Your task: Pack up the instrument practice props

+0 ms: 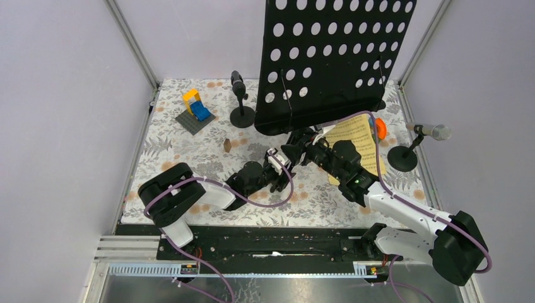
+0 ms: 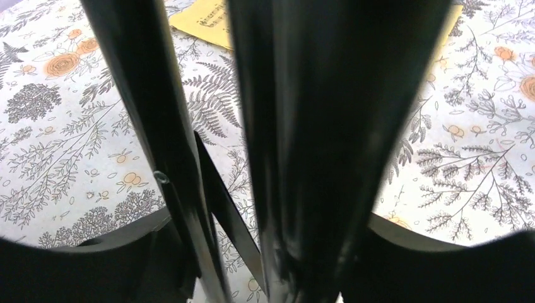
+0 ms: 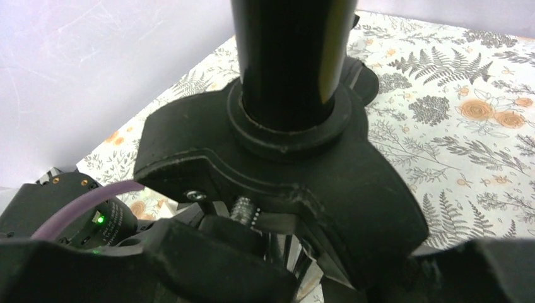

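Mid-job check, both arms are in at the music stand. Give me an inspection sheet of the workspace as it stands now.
Surface: floral-print cloth covering the table, lying flat.
Job's things: music rack upright; yellow sheet music lying beneath it; black microphone and silver microphone standing on disc-based posts; none packed.
Clutter: toy block build back left; small orange toy by the sheet; small brown piece.
Grippers: left gripper and right gripper both at the stand's leg hub; whether either grips it cannot be told.
Cables: purple cable loops along each arm; the right one crosses the sheet.
Surroundings: pale walls, metal frame posts; nothing else seen.
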